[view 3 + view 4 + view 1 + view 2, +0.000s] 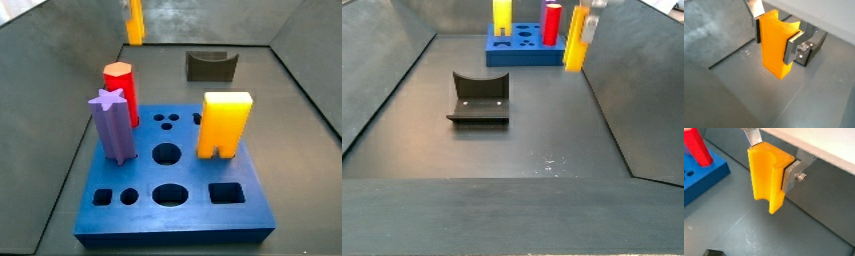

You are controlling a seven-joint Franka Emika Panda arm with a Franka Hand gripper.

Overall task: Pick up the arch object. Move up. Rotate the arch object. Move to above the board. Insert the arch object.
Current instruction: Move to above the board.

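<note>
Gripper [772, 164] clamped on arch object [767, 177], held upright clear of floor. Board [174, 180] well apart, carrying purple star post [112, 125], red post [119, 85], wide yellow block [225, 124]. Fixture [480, 98] at arch's 7 o'clock, probably no obstruction.

You could not see the gripper [135, 3] in a side view: the top edge cut it off, along with the upper end of the arch object [135, 22]. In a wrist view, the edge cropped the board [704, 178] and the red post [697, 147].
</note>
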